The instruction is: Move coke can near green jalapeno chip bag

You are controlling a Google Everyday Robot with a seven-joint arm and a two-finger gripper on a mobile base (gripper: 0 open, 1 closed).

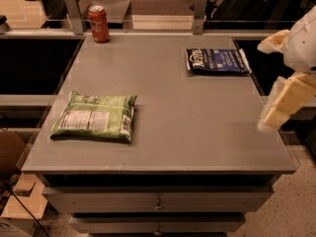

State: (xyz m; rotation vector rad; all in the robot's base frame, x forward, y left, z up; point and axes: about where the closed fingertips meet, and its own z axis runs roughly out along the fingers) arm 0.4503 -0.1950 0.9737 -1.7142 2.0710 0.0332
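Coke can: the coke can (98,23) is seen upright in the upper left of the frame, at the far left corner of the table (197,127), just beside a metal post (72,10).
Green jalapeno chip bag: the green jalapeno chip bag (94,116) is laid flat at the left of the frame, near the table's front left edge, label panel up, well apart from the can.
Blue chip bag: a dark blue chip bag (216,60) is laid flat in the upper right, near the far right edge.
Gripper: the gripper (284,100) is held at the right edge of the frame, beside the table's right side, touching nothing.
Claw state: open.
Drawers: drawer fronts (158,201) are seen below the tabletop.
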